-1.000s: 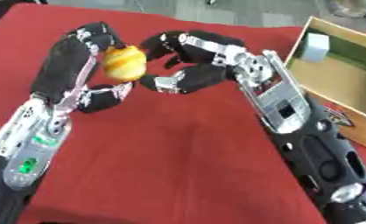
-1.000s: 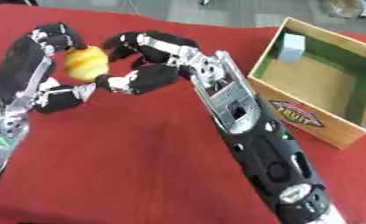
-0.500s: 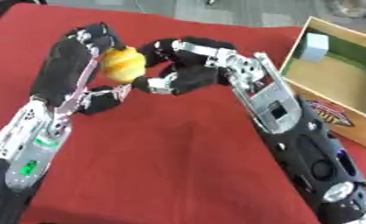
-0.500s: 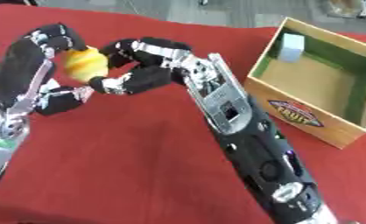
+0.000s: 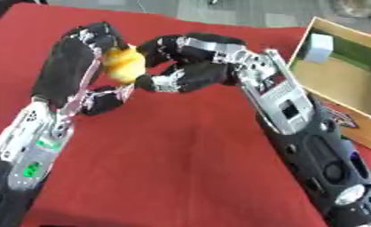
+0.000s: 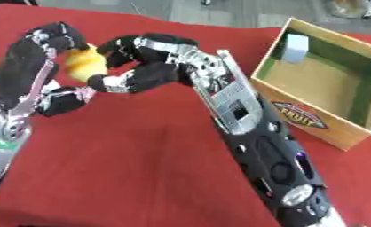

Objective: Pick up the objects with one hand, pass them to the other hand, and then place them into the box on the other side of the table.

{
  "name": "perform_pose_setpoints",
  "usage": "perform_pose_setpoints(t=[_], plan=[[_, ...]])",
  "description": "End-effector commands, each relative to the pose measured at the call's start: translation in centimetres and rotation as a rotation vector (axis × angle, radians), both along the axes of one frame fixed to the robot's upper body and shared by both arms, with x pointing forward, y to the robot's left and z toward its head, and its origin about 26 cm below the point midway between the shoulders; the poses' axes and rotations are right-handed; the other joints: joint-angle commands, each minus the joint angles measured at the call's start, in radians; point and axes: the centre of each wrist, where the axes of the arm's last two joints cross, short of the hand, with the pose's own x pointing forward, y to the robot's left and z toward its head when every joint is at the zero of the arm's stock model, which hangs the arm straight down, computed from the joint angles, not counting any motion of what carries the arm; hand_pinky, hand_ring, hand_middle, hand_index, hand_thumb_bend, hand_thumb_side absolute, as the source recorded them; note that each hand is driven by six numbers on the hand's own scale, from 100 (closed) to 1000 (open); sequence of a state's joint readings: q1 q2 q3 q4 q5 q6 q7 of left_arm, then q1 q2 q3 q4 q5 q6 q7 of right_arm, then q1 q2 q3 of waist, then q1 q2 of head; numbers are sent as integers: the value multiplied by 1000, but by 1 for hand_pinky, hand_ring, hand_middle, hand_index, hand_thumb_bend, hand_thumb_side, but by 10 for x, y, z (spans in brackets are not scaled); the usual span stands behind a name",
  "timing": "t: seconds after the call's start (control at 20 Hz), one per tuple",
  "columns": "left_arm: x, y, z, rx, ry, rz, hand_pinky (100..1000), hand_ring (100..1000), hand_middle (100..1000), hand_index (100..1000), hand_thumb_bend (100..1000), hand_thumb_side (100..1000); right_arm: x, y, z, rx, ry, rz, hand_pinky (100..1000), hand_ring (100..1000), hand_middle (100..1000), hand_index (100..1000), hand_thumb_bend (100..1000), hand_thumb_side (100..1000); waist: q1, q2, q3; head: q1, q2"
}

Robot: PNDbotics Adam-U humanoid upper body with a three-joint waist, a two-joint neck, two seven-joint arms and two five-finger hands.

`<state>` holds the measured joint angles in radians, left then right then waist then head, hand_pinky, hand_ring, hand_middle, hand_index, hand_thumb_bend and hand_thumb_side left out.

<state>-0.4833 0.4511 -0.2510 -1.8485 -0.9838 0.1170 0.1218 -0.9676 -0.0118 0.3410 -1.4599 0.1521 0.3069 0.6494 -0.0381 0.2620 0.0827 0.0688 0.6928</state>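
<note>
A yellow, lemon-like fruit (image 5: 123,65) is held above the red table near the far left. My left hand (image 5: 76,66) is shut on it, fingers curled over its top and thumb below. My right hand (image 5: 196,66) reaches in from the right, with its fingers (image 5: 159,43) arched over the fruit's upper right and its thumb (image 5: 154,82) under its lower right. The tips lie at the fruit's surface without closing round it. A wooden box (image 6: 313,128) with a green lining stands at the right edge.
A pale cube (image 6: 296,48) lies in the box's far corner. The red cloth (image 5: 173,159) covers the table. My right forearm (image 6: 258,146) runs diagonally across the middle, between the box and the open cloth on the left.
My right hand has moved left toward the fruit, and its fingers and thumb now bracket the fruit's right side. The left hand has kept the fruit in about the same place.
</note>
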Motion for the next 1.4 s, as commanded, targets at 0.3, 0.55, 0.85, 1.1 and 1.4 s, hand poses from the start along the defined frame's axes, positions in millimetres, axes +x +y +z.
perform_pose_setpoints(t=[0.3,0.55,0.85,1.1,1.4], plan=[[-2,-7,7,2,-69,-26,743,540,598,615,394,100,-8,12,8,3,-61,-5,853,953,796,932,384,421,-8,-30,10,-6,-4],[-2,-7,6,2,-84,-13,735,531,586,611,401,100,-6,13,7,9,-93,-46,864,978,816,960,383,424,-10,-30,12,-7,-6],[-2,-8,5,4,-97,14,728,522,569,605,418,100,-9,14,9,34,-128,-85,871,991,828,974,393,412,-11,-30,13,-7,-8],[-3,-10,6,6,-110,26,725,518,562,603,423,100,-11,18,7,30,-126,-89,876,998,832,979,377,427,-11,-31,14,-8,-9],[-2,-13,5,6,-116,26,723,516,560,602,429,100,-10,21,3,16,-111,-84,885,1000,842,987,374,442,-12,-29,16,-9,-7]])
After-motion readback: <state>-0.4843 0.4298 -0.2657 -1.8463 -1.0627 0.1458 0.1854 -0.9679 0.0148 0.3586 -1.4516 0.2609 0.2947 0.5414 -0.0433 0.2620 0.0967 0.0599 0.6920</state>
